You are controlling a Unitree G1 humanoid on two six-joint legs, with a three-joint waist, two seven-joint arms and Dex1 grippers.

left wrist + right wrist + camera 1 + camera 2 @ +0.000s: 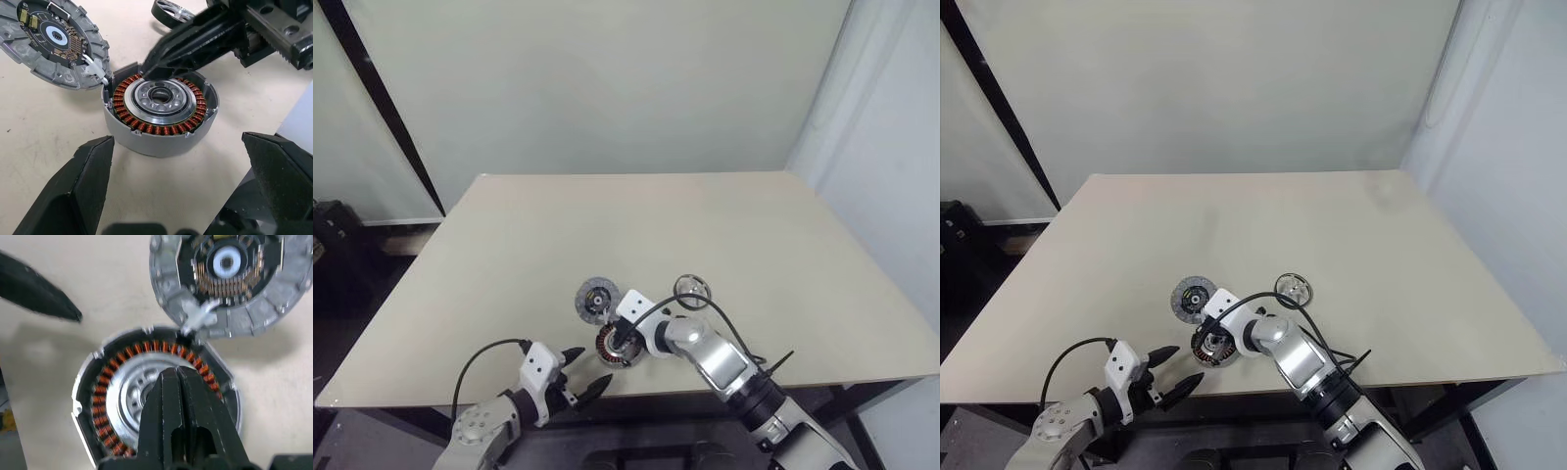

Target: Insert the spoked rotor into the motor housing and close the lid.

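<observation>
The motor housing sits near the table's front edge, its copper windings and silver hub facing up. The lid lies just behind and to the left of it, grey ribbed ring up, its rim touching the housing's edge at a small white tab. Further right lies the shiny spoked rotor, apart from both grippers. My right gripper is shut and holds nothing, its tips over the housing's top by the windings. Open and wide, my left gripper hovers in front of the housing, not touching it.
The beige table stretches back to a pale wall. Its front edge runs just below my left gripper. A black cable loops over my right forearm close to the rotor.
</observation>
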